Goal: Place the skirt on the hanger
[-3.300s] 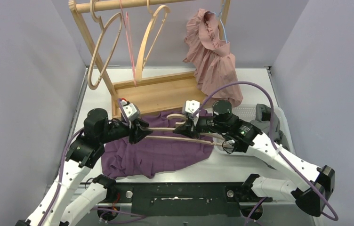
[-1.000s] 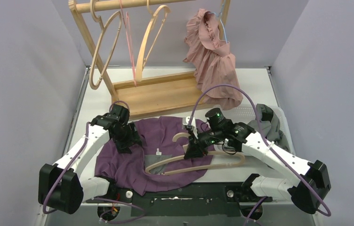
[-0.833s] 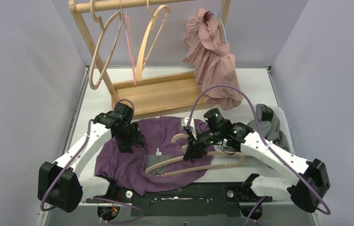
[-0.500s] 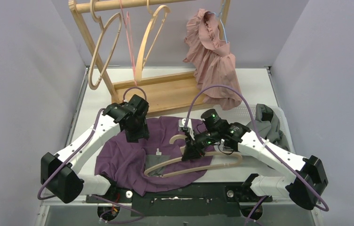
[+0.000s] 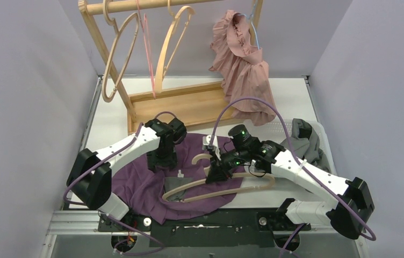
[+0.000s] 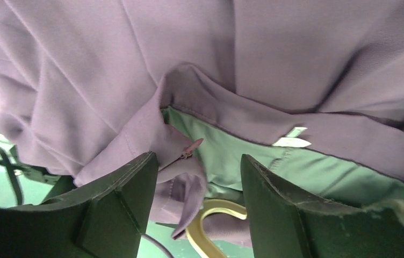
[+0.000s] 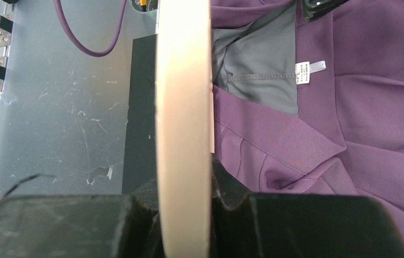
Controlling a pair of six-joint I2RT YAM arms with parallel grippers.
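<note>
A purple skirt (image 5: 146,183) lies spread on the table near the front, its grey-lined waistband (image 5: 181,185) open toward the right. A wooden hanger (image 5: 226,185) lies across it. My right gripper (image 5: 214,173) is shut on the hanger (image 7: 184,107) near its neck. My left gripper (image 5: 159,164) is open just above the skirt's waist edge; in the left wrist view its fingers (image 6: 130,188) straddle the folded waistband corner with the zip pull (image 6: 189,150), and the hanger's tip (image 6: 210,226) shows below.
A wooden rack (image 5: 189,105) stands at the back with two wooden hangers (image 5: 170,45) and a pink one. A pink ruffled garment (image 5: 243,64) hangs at its right end. A grey garment (image 5: 304,140) lies in a white bin at the right.
My left arm has come down and toward the front, bringing its open gripper from the skirt's left side to the waist opening. The right gripper and hanger moved down and toward the front.
</note>
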